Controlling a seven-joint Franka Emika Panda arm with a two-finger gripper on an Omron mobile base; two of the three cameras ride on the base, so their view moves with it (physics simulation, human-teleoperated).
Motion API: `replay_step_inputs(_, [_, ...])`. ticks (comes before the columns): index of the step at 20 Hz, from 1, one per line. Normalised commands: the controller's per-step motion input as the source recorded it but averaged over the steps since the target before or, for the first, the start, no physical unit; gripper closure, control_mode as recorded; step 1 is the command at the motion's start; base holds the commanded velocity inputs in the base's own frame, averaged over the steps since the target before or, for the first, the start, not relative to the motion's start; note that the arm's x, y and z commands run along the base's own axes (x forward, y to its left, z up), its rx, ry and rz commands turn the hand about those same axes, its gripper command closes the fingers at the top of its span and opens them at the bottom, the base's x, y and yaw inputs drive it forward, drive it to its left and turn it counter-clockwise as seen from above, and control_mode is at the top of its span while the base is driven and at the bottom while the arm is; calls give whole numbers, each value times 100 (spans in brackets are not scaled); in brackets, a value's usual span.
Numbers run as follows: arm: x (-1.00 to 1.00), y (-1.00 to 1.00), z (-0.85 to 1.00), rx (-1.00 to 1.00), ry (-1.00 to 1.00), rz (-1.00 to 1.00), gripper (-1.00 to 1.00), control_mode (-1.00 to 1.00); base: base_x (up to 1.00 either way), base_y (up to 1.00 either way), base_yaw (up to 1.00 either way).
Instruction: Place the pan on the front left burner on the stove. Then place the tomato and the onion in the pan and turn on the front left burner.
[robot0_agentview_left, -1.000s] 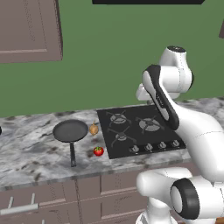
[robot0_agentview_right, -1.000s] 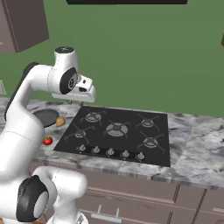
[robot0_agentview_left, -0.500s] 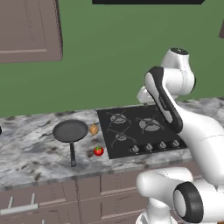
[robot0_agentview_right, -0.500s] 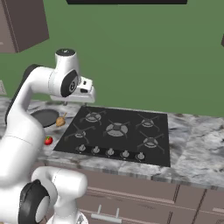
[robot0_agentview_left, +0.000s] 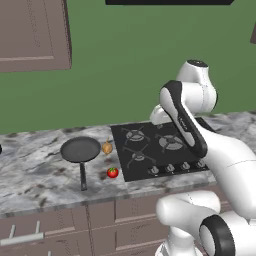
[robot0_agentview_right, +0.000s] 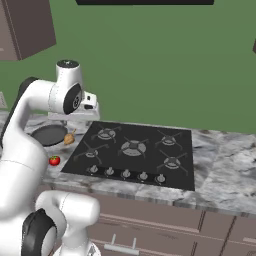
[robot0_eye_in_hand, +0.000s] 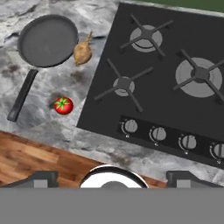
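Opening step of the job, nothing placed yet: the round, shallow, dark grey frying pan with its long straight handle sits on the marbled grey stone counter in the upper left of the hand view, handle running down toward the lower left. Touching or just beside its rim lies the small yellow-brown onion with its pointed stalk, and below it, apart from both, the small bright red tomato with a green stem top. To the right, the flat black rectangular cooktop carries the front left burner, bare under its black pronged grate, nearest the pan. The two-finger gripper hangs high above the counter's front edge, its dark fingertips spread wide at the bottom corners of the hand view, holding nothing. In the left base view the pan lies centre-left, well clear of the white arm. Next call, as I judge it: swing left and down, line the jaws across the handle and close there. No brands, labels or writing can be read; the silver knobs show no legible markings.
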Motion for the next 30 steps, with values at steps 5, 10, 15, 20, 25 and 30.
replay_step_inputs(5, [-4,49,-7,0,20,0,-100,-100,0,0,0])
replay_step_inputs(10, [-1,55,-9,0,16,0,-100,-100,0,0,0])
replay_step_inputs(15, [-15,62,-16,0,9,0,-100,-100,0,0,0])
replay_step_inputs(20, [-29,60,-24,0,5,1,-100,-100,0,0,0])
replay_step_inputs(25, [-20,58,-20,0,4,0,-100,-100,0,0,0])
replay_step_inputs(30, [-3,46,-19,0,3,0,-100,-100,0,0,0])
